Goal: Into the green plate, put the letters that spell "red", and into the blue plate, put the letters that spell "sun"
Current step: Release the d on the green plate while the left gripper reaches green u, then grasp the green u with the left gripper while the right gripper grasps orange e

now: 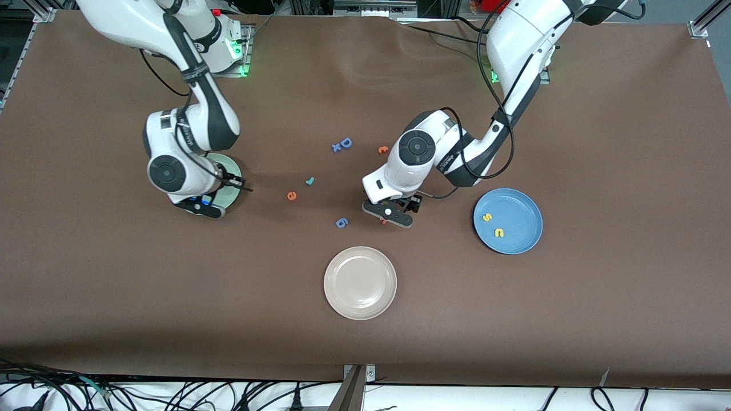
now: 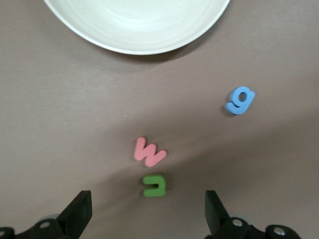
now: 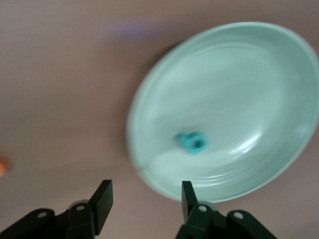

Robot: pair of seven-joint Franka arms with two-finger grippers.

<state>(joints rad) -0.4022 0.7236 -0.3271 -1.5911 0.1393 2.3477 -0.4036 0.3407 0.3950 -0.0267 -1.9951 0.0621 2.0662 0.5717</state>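
Your right gripper (image 3: 144, 201) hangs over the green plate (image 3: 259, 94), jaws apart, empty; one teal "d" (image 3: 191, 142) lies in it. Left gripper (image 2: 147, 211) hovers spread wide over the green "n" (image 2: 153, 185), pink "w" (image 2: 149, 152) close beside it, blue "g" (image 2: 240, 100) near. Blue plate (image 1: 522, 200) holds two: "s" (image 1: 487, 217), "u" (image 1: 499, 232). Loose mid-table: "e" (image 1: 292, 196), "r" (image 1: 309, 181), "D" (image 1: 345, 142). One beige plate (image 1: 360, 282) nearest the camera. Brown table (image 1: 599, 314).

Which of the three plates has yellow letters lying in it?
The blue plate, toward the left arm's end of the table: two yellow letters lie in it. The beige plate holds nothing, and the green plate holds only one teal letter.
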